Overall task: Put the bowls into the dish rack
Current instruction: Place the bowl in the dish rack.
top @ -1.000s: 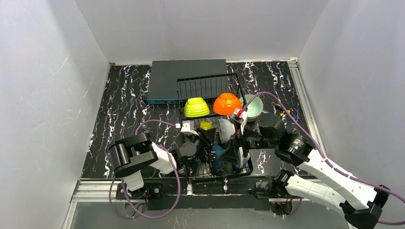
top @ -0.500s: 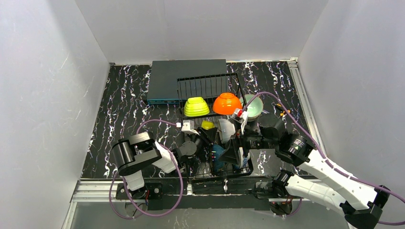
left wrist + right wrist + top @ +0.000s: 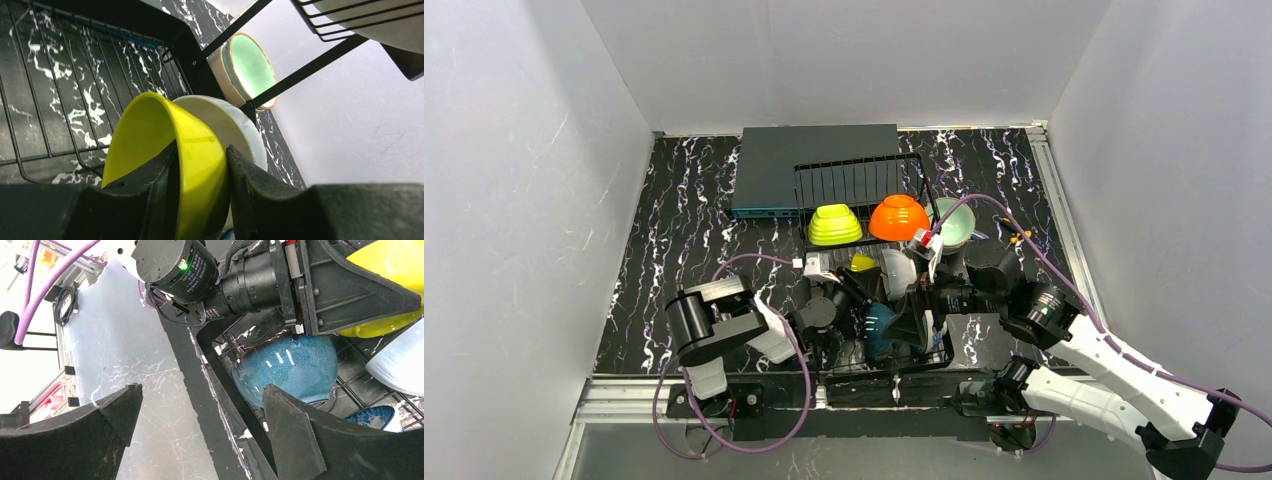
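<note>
Left claw (image 3: 201, 152) is narrow and clamped on the rim of the yellow bowl (image 3: 150, 130), one finger inside and one outside. The bowl stands on edge inside the dish rack (image 3: 50, 100), on the lower level and over the floor wires. White bowl (image 3: 227, 125) sits directly behind the yellow one; can't tell if they touch. Mint bowl (image 3: 250, 67), with a beige outer wall, is standing mouth up at the rack's far right corner. Can't tell whether it's inside or outside the wires.

Right claw (image 3: 200, 390) is wide, with nothing between the fingers. It hangs over the rack's near edge, just beside the left arm's wrist (image 3: 200, 275). Blue glazed bowl (image 3: 290, 365) lies in the rack below that wrist, outer wall toward the camera and close to the yellow bowl.

From the top view, lime green bowl (image 3: 835, 224) and orange bowl (image 3: 898, 217) sit side by side on the raised back tier, mouths down. Dark grey box (image 3: 814, 160) lies behind the rack on the black marbled surface (image 3: 684, 230).
</note>
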Motion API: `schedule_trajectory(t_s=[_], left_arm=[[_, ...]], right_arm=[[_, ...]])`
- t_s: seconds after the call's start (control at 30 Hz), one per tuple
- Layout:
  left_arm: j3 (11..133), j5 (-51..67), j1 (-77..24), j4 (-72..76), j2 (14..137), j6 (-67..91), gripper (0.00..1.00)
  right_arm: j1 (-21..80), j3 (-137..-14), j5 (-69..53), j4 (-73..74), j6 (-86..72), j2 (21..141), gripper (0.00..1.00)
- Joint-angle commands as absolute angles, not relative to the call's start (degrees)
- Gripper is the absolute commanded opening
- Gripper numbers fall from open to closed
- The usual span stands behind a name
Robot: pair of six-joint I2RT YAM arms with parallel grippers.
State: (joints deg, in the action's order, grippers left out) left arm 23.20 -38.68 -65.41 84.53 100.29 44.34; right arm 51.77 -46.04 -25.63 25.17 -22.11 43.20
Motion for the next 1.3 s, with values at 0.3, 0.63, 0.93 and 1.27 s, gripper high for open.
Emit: schedule_trajectory(t_s=[0.3,0.63,0.93,1.27], left_arm=[[25.3,-31.8,-64.2,81.3,103.7,51.5,0.05],[23.4,-29.2,-64.2,81.3,104.6,54.3,0.39],[21.3,-30.1,-64.2,81.1,102.5,53.4,0.67],[17.8,-30.6,-64.2,81.1,99.6,53.4,0.69]], right_arm=[[51.7,-43.8,-25.3,24.5,-21.1,43.5,0.98],[51.7,-42.7,-24.8,24.5,-20.9,42.7,0.98],[51.7,-42.7,-24.7,24.6,-20.7,42.6,0.98],[51.7,-42.7,-24.7,24.7,-20.7,42.7,0.98]])
